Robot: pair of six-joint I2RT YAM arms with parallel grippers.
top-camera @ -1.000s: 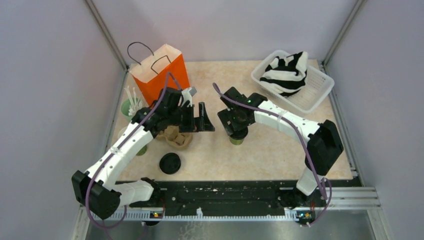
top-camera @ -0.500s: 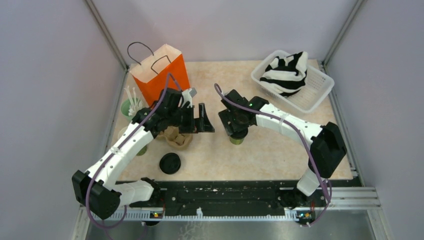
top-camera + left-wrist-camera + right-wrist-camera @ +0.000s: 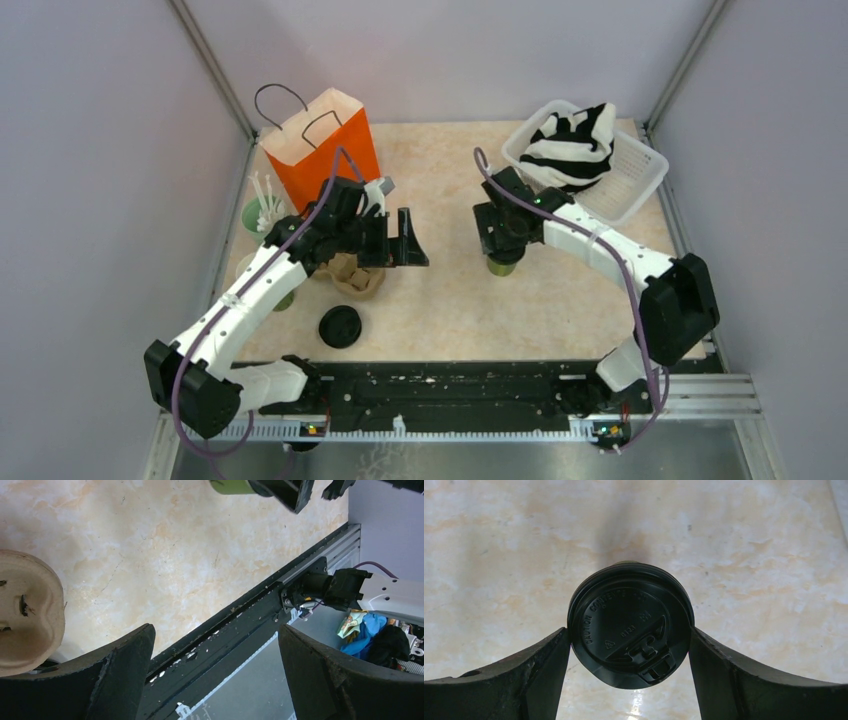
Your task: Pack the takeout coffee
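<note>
The takeout coffee (image 3: 502, 266) is a small green cup with a black lid (image 3: 630, 624), right of the table's centre. My right gripper (image 3: 507, 228) reaches down over it and is shut on the takeout coffee, both fingers pressed to the lid's sides (image 3: 629, 631). I cannot tell whether the cup rests on the table or hangs just above it. My left gripper (image 3: 408, 240) hovers open and empty left of centre, beside the brown cup carrier (image 3: 357, 277). In the left wrist view its gripper (image 3: 216, 630) shows only the table edge between the fingers, and the green cup (image 3: 232, 485) sits at the top edge.
An orange paper bag (image 3: 325, 140) stands open at the back left. A white basket (image 3: 630, 180) with a striped cloth sits at the back right. A loose black lid (image 3: 340, 327) lies near the front left. A green cup of stirrers (image 3: 262, 212) stands by the left wall.
My right gripper has moved to the right and a little toward the back, and the takeout coffee went with it. The left arm has not moved.
</note>
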